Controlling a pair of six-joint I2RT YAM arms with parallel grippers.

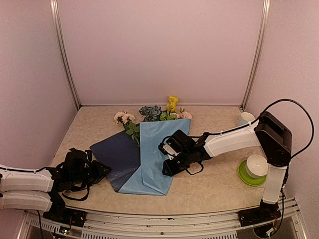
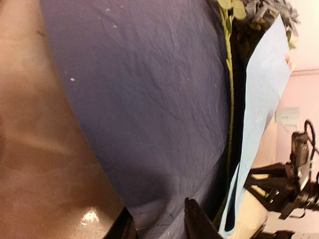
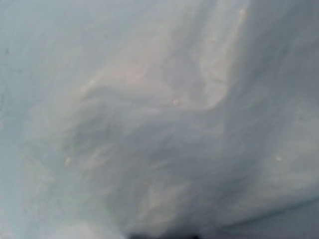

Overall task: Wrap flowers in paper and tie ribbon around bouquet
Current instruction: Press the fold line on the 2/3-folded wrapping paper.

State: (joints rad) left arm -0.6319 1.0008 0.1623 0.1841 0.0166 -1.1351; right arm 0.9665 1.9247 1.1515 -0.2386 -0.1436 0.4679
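The paper lies opened on the table, its dark blue face to the left and a light blue flap folded over the middle. The flowers stick out at its far end, and one green stem runs along the fold. My left gripper is at the dark sheet's near left corner; in the left wrist view its jaws stand apart with the paper's edge between them. My right gripper rests on the light blue flap, which fills the right wrist view and hides the jaws. No ribbon shows.
A white bowl sits on a green plate at the right, beside the right arm's base. A pale cup stands at the far right. Pink walls close in the back and both sides.
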